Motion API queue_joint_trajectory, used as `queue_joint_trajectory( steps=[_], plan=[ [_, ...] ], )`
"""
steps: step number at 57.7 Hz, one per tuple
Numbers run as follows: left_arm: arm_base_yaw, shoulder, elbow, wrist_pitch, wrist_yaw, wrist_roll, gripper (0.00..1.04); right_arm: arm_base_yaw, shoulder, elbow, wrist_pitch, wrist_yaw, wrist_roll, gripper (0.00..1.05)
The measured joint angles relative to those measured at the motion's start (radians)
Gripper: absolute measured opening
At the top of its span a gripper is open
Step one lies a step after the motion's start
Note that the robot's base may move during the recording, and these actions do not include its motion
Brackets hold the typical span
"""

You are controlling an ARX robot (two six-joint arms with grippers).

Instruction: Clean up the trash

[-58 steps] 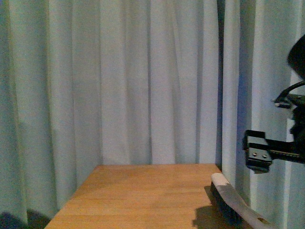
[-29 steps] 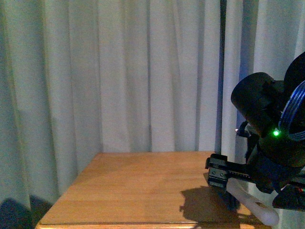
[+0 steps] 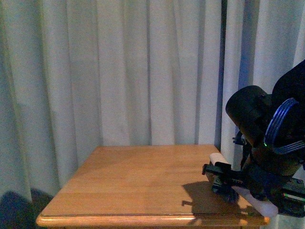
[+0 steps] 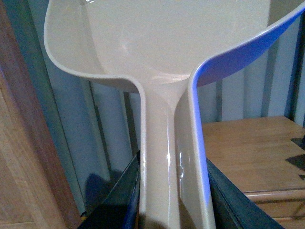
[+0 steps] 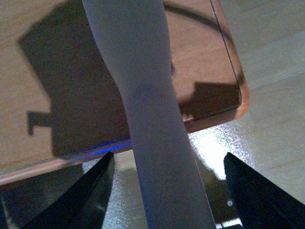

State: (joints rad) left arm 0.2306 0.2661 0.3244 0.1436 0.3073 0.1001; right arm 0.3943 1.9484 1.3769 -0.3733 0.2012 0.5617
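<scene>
Front view: wooden table (image 3: 138,181) in front of a pale curtain (image 3: 143,71). The right arm (image 3: 267,133) is over the table's right edge. The right gripper (image 3: 217,177) sits low at that edge, just above the tabletop. A brush (image 3: 259,204) with a pale handle lies along the same edge, its far end on the table and its near end poking past the front corner. There are dark bristles under it, and it casts a shadow on the table beside the gripper. How far apart the jaws are can't be told here. The left arm is not in this view.

Left wrist view: the left gripper (image 4: 167,210) is clamped on the handle of a beige dustpan (image 4: 157,47), with dark fingers (image 4: 119,202) pressed on both sides. The pan is held off to the side of the table (image 4: 248,152), not on it, with the curtain (image 4: 105,124) behind.

Right wrist view: the right gripper (image 5: 167,191) is spread wide and straddles the brush handle (image 5: 147,109). Its fingers (image 5: 90,195) are well clear of the handle, with a gap on each side and no grip. The handle crosses the table (image 5: 62,57) at its rounded front corner and overhangs the light floor (image 5: 271,57).

Trash: not visible in any view, so where it lies relative to the table can't be told.
</scene>
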Motion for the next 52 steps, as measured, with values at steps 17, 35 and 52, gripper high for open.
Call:
queue_joint_trajectory(
  steps=[17,35,52],
  plan=[
    [0.0,0.0,0.0,0.0,0.0,0.0,0.28,-0.002,-0.007,-0.014,0.042,0.011,-0.024,0.22],
    [0.0,0.0,0.0,0.0,0.0,0.0,0.28,-0.003,-0.137,-0.164,0.215,0.106,-0.184,0.2],
    [0.0,0.0,0.0,0.0,0.0,0.0,0.28,0.034,-0.54,-0.525,0.555,0.198,-0.431,0.2]
  ],
)
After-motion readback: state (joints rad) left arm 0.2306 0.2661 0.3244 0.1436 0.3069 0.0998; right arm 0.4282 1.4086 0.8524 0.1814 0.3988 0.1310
